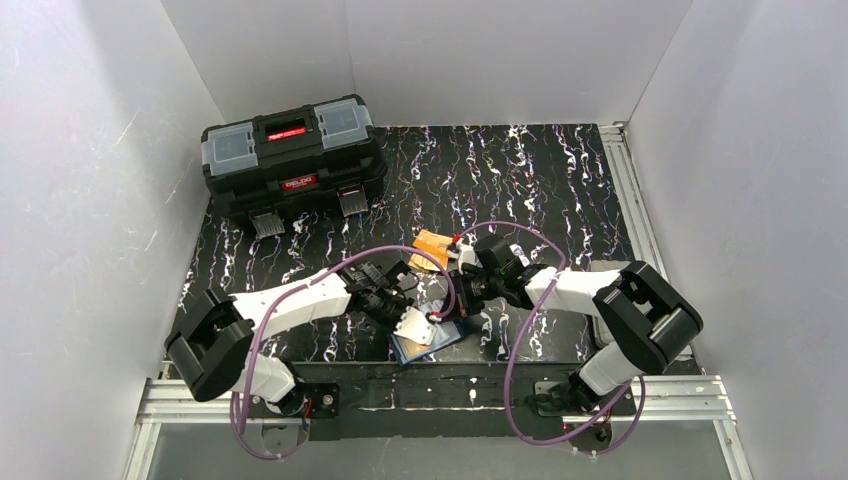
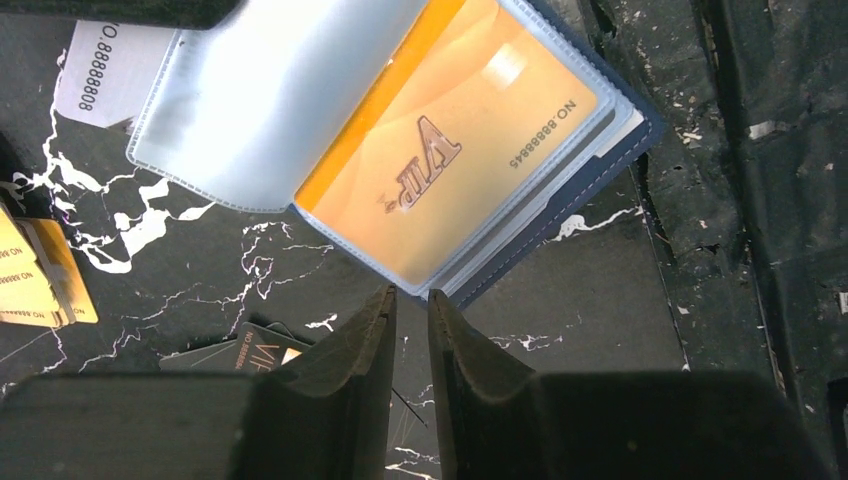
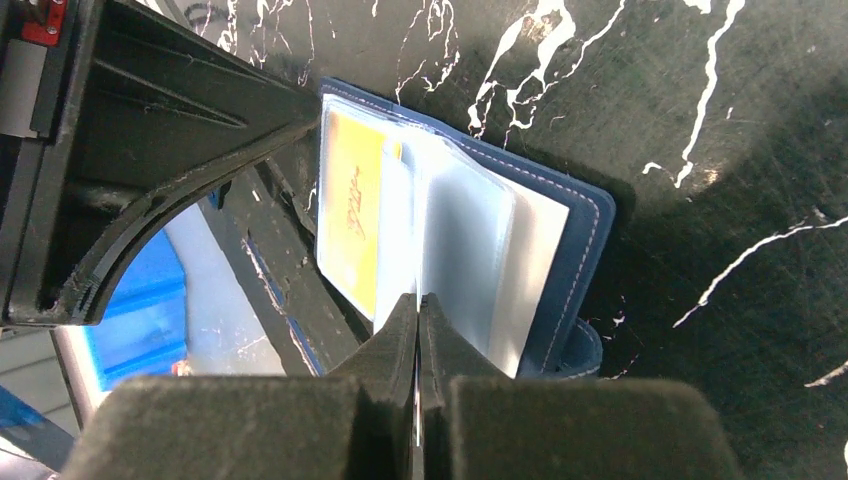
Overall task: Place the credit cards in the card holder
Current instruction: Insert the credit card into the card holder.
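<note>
Your card holder [image 1: 424, 343] lies open on the surface [image 1: 520, 180] nr its front edge, orange card [image 2: 450, 150] in a pocket; L jaws slightly apart, empty; R jaws pinched on a clear pocket leaf [image 3: 465, 250].

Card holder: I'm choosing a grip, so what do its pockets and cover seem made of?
Pockets: clear, glossy soft plastic; the orange card shows through, with glare. Cover: navy, matte, leather-like with pale stitching; real or synthetic, cannot tell.
</note>
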`<move>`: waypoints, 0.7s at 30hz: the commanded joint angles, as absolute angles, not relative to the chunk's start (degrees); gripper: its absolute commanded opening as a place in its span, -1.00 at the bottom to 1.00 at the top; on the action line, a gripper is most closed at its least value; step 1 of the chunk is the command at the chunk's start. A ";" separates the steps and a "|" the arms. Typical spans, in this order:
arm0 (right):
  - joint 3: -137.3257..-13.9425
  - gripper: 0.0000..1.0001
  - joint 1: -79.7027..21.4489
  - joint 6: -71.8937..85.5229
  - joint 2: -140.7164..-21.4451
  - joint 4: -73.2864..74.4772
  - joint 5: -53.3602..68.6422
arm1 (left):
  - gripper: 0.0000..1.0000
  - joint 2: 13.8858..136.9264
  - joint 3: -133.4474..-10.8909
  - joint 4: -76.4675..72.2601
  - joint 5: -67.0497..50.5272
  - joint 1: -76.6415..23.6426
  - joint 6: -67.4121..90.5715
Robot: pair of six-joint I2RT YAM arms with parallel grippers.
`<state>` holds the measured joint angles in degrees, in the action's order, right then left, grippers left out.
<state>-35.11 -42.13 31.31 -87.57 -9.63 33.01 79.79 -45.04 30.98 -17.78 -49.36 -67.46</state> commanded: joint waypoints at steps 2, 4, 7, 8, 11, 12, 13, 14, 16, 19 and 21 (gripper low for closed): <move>-37.32 -0.97 -42.45 31.01 -85.86 -10.72 34.16 | -0.66 77.44 -44.85 33.55 -18.10 -49.44 -66.20; -37.26 -0.97 -42.45 31.00 -84.98 -10.38 33.62 | -0.66 77.41 -44.36 33.24 -18.23 -49.40 -65.89; -37.79 -0.97 -42.45 30.88 -84.10 -9.41 33.53 | -0.67 77.18 -43.93 33.22 -18.66 -49.39 -65.50; -38.10 -0.97 -42.45 30.93 -83.92 -9.21 33.69 | -0.67 77.13 -43.72 33.22 -18.79 -49.39 -65.48; -38.76 -0.97 -42.42 30.90 -83.78 -8.86 34.24 | -0.67 77.00 -43.11 33.10 -18.88 -49.40 -65.40; -38.84 -0.97 -42.45 30.83 -83.69 -8.73 34.34 | -0.67 76.82 -42.93 32.80 -18.71 -49.41 -65.27; -38.89 -0.97 -42.49 30.81 -83.64 -8.70 34.48 | -0.67 76.62 -42.75 32.50 -18.50 -49.44 -65.04; -38.90 -0.97 -42.46 30.83 -83.59 -8.70 34.51 | -0.67 76.35 -42.65 32.34 -18.28 -49.40 -64.90; -38.85 -0.97 -42.54 30.88 -83.75 -8.84 34.85 | -0.68 75.80 -42.47 32.07 -17.89 -49.43 -64.57; -38.96 -0.97 -42.67 30.91 -84.00 -9.22 35.97 | -0.69 75.18 -42.45 32.28 -17.61 -49.41 -64.07; -39.24 -0.97 -42.79 30.61 -84.22 -9.06 37.05 | -0.70 74.70 -42.62 32.51 -17.33 -49.44 -63.64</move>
